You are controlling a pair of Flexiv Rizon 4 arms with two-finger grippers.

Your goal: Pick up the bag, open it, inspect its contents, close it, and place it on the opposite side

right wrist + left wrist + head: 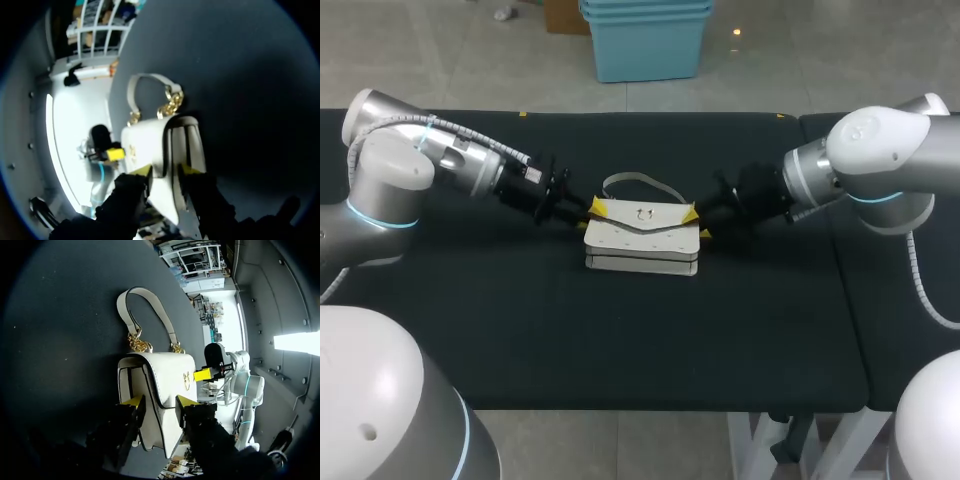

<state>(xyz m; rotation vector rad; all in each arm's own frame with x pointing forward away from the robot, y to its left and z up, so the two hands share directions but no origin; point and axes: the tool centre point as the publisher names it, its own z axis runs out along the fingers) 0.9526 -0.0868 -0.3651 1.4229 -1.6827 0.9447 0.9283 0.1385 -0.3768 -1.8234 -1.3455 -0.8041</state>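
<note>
— Looking down from above, where does the white handbag (642, 238) sit?

— At the middle of the frame, on the black table (620, 340). Its flap faces up and its handle (638, 182) lies towards the frame's top.

— And the arms?

— One comes in from the frame's left, with the left gripper (598, 210) at the handbag's left end. The right gripper (698, 222) is at the handbag's right end, its arm coming in from the frame's right.

— Are the pincers spread?

— In the left wrist view the two yellow fingertips (186, 401) stand on either side of the handbag's end and touch it, so the left gripper is pinching the handbag. Ahead of it are the gold chain (139, 344) and the clasp (187, 380) on the flap.

— The right one?

— Much the same. Its tips press the handbag's other end from both sides, and part of the side panel (196, 145) lies beyond one finger.
</note>
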